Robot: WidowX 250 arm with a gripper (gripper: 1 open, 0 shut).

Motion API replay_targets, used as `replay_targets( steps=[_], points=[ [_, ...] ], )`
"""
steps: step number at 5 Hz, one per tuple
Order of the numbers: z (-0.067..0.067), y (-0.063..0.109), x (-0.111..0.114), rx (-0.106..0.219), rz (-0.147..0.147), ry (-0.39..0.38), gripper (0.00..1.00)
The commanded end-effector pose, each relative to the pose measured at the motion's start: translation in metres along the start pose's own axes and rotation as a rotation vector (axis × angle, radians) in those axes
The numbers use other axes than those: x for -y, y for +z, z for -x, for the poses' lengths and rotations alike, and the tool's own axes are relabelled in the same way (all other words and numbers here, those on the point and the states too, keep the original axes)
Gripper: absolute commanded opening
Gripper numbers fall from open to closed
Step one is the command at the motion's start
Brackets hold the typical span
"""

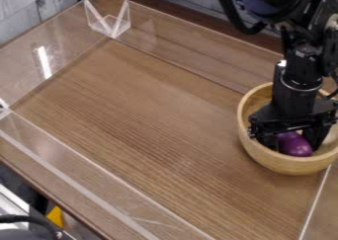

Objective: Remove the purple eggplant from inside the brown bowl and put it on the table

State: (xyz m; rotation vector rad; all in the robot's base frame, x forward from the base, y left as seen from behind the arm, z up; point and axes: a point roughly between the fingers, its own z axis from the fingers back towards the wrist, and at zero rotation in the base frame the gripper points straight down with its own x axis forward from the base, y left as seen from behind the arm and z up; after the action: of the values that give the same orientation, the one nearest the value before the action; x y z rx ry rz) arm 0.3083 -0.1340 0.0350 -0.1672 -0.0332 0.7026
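The brown bowl [264,157] sits at the right edge of the table [145,116]. My black gripper [295,133] points straight down into the bowl, its fingers spread open on either side of the purple eggplant [298,145]. Only a small purple patch of the eggplant shows below the gripper; the rest is hidden by the fingers. I cannot tell whether the fingers touch it.
Low clear acrylic walls [79,175] run along the table's left and front edges, with a clear bracket [109,19] at the back left corner. Black cables [258,7] hang above the bowl at the top right.
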Motion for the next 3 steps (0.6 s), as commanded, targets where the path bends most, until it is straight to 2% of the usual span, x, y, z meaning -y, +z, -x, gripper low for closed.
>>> replay_targets(
  steps=[1,3],
  points=[
    [-0.007,-0.001,0.007,0.003,0.025,-0.08,0.0],
    [0.001,0.004,-0.012,-0.008,0.019,-0.108,0.0]
  ],
)
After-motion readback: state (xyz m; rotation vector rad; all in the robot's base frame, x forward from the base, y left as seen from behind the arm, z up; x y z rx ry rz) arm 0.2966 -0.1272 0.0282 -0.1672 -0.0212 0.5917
